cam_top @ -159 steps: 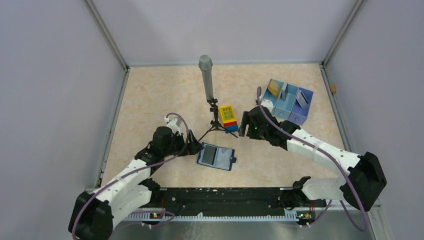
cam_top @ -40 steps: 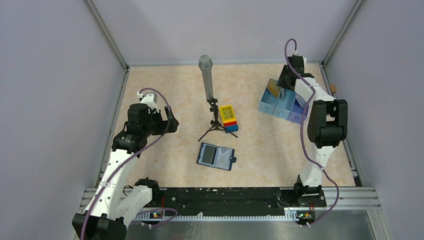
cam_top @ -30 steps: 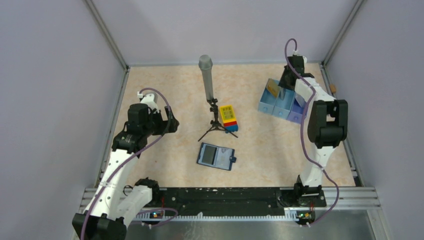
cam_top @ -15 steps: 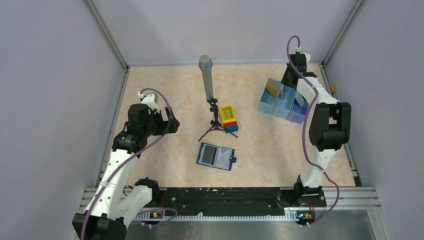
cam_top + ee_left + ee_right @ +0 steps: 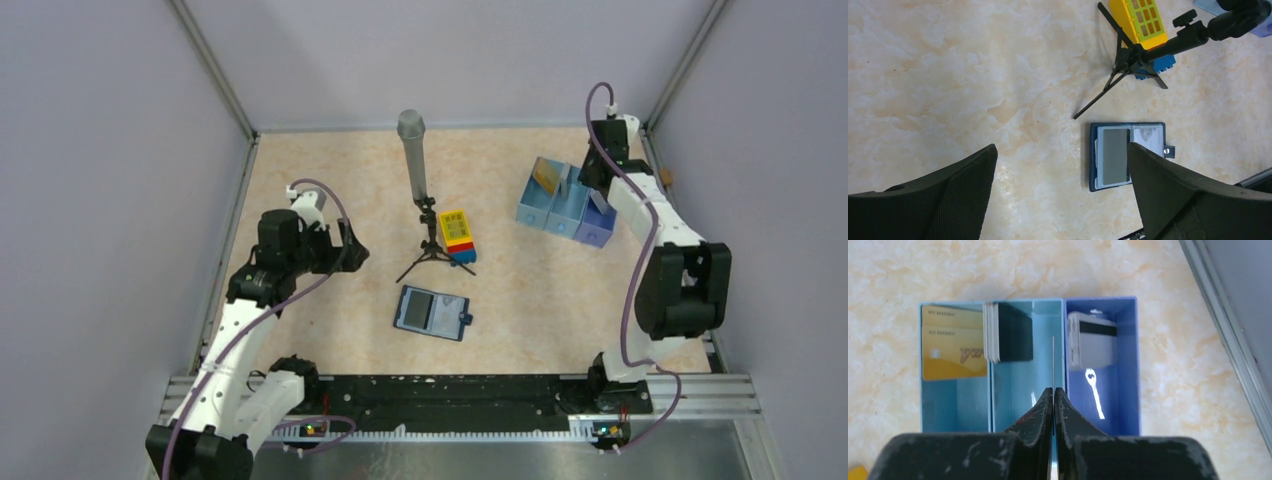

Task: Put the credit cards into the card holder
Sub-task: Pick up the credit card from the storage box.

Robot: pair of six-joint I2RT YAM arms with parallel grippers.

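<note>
Right wrist: right claw (image 5: 1053, 390) clamps a card (image 5: 1053, 360) edge-on, tray (image 5: 968, 402) beneath; pickup looks done, next carry it to the holder (image 5: 432, 312).

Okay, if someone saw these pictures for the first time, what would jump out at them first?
Probably the pale blue tray at the far right of the table, gold cards in one end compartment, with the right gripper over it pinched shut on a thin card seen edge-on. Then the open navy card holder lying flat near the middle, just in front of a black tripod stand.
</note>
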